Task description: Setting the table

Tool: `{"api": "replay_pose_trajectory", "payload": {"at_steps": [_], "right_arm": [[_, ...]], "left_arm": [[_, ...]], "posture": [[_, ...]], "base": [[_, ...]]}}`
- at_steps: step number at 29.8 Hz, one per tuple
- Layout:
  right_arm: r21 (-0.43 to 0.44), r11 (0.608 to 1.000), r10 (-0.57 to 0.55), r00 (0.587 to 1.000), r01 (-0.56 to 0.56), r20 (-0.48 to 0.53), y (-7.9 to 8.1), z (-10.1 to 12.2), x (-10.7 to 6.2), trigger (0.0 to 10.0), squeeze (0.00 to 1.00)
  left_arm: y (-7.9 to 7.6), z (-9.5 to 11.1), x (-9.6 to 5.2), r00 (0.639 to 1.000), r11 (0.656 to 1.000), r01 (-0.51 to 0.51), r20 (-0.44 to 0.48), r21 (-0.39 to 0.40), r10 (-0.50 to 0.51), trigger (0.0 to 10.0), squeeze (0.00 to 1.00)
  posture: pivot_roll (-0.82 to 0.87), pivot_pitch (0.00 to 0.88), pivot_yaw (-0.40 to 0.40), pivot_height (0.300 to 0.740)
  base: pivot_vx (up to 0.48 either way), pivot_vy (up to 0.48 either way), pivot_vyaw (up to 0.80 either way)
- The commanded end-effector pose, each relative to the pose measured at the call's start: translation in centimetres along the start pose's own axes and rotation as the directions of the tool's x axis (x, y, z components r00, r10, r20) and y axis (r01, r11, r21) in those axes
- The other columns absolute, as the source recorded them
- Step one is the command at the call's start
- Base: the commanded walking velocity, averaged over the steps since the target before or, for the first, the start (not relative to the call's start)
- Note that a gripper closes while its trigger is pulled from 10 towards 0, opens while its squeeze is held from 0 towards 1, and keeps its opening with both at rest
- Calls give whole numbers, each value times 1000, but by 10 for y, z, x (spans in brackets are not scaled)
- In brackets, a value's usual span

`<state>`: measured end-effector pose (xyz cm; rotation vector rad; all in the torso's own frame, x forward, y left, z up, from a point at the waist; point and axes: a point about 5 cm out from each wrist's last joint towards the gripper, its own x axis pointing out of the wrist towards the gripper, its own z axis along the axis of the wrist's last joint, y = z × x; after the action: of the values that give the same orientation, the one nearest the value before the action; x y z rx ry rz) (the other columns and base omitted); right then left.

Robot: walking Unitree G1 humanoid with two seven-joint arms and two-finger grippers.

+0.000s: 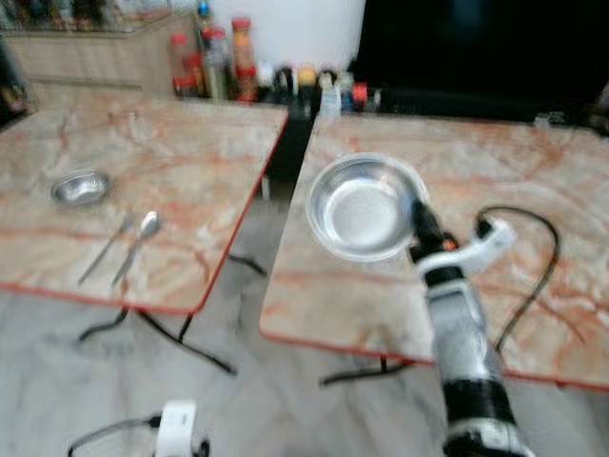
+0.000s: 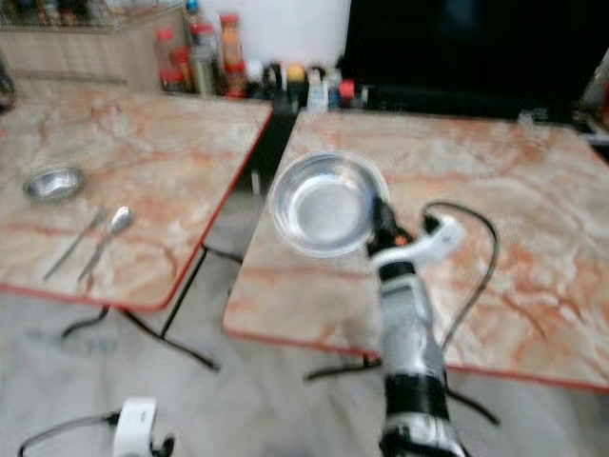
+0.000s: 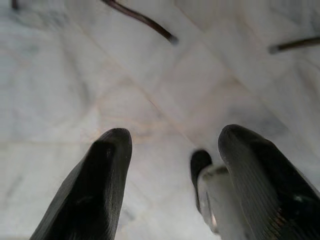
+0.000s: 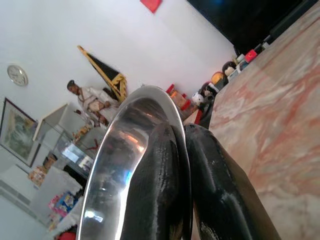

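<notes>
Steel round bowl [image 1: 363,207], shiny, pinched at its rim by right gripper [image 1: 420,217] fingers; left gripper [image 3: 170,165] fingers apart.

— What is the large bowl [image 1: 364,206] made of?
— Polished metal, mirror-bright; from the right wrist its inner wall throws back the room. The right end effector [image 4: 181,165] pinching its rim has glossy black fingers [image 4: 160,185], smooth as hard plastic.
— And the counter [image 1: 533,190] beneath the bowl?
— Marble-look, peach-veined, faintly shiny, with a red edge.
— Left of the bowl?
— A small metal bowl [image 1: 81,188], a spoon [image 1: 141,238], both shiny steel.
— The floor [image 3: 150,100]?
— Pale polished stone.
</notes>
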<state>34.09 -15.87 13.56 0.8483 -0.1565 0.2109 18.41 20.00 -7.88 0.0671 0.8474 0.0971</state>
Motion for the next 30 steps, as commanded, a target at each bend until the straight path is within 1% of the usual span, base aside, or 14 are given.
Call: {"api": "replay_pose_trajectory", "payload": {"at_steps": [1, 3, 12, 16, 30], "right_arm": [[-19, 1000, -12, 1000, 12, 25, -5, 11, 0, 10000, 0], [-22, 1000, -9, 1000, 9, 26, -4, 11, 1, 10000, 0], [-25, 1000, -5, 1000, 6, 27, -4, 12, 1, 10000, 0], [-24, 1000, -5, 1000, 6, 25, -5, 11, 1, 10000, 0], [-28, 1000, -4, 1000, 4, 23, -4, 11, 2, 10000, 0]], "left_arm": [[-7, -2, 0, 1000, 1000, 18, -12, 6, -18, 10000, 0], [-7, -3, 0, 1000, 1000, 20, -16, 17, -20, 10000, 0], [-6, -2, 0, 1000, 1000, 25, -6, 19, -25, 10000, 0], [-6, -2, 0, 1000, 999, 26, -7, 35, -26, 10000, 0], [-6, 0, 0, 1000, 999, 20, -3, 28, -20, 10000, 0]], "posture": [[-30, 0, 3, 719], [-31, 0, 4, 719], [-33, 0, 6, 719], [-33, 0, 7, 719], [-30, 0, 1, 719]], "base": [[0, 0, 0], [0, 0, 0], [0, 0, 0], [0, 0, 0], [0, -247, 0]]}}
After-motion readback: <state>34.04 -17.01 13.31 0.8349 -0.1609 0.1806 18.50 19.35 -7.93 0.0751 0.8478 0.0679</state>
